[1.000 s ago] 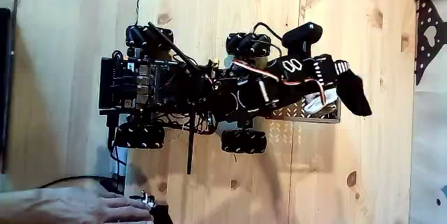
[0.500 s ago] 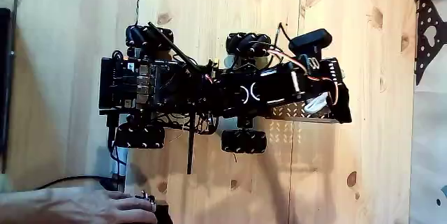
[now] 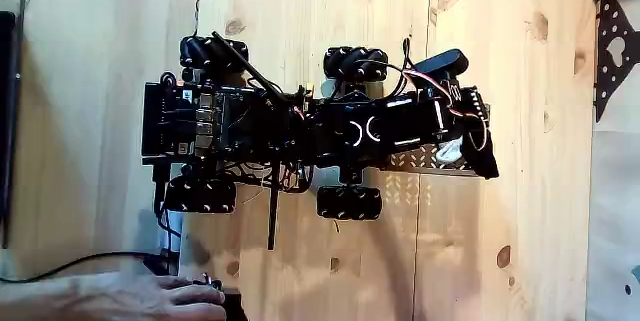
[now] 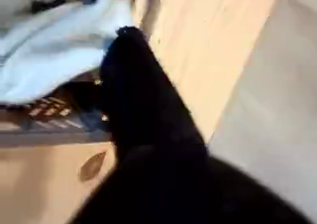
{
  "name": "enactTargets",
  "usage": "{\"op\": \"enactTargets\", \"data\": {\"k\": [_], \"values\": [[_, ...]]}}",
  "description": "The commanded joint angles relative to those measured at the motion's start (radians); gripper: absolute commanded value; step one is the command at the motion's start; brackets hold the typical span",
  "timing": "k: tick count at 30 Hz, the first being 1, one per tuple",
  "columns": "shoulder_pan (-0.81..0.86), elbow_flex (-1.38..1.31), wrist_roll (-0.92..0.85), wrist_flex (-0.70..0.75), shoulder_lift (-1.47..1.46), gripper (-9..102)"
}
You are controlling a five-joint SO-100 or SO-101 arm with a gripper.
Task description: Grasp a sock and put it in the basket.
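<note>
One wooden worktop [image 3: 300, 11] carries one wheeled robot [image 3: 230, 126] with four wheels, its single arm [image 3: 390, 126] stretched low along the body toward the right of the fixed view, and one grey perforated basket [image 3: 425, 161] lies under the arm's far end. One white sock [image 4: 50, 46] lies in the basket, and one black sock [image 4: 149, 115] hangs at its right-hand edge, partly over the rim. The tool [image 3: 478, 146] sits over that end, the black sock apparently held, though its jaws are hidden; one person's hand [image 3: 110, 296] rests at the lower left.
</note>
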Motion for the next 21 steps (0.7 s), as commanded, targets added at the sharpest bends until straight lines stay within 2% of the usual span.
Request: {"op": "enactTargets", "data": {"k": [1, 10, 15, 17, 19, 21], "values": [[0.006, 0.029, -0.014, -0.037, -0.014, 0], [0.014, 0.172, -0.046, -0.15, 0.005, 0], [0.012, 0.189, -0.078, -0.163, 0.071, 0], [0.012, 0.189, -0.097, -0.166, 0.081, 10], [0.014, 0.189, -0.098, -0.169, 0.1, 10], [0.008, 0.189, -0.087, -0.17, 0.13, 0]]}}
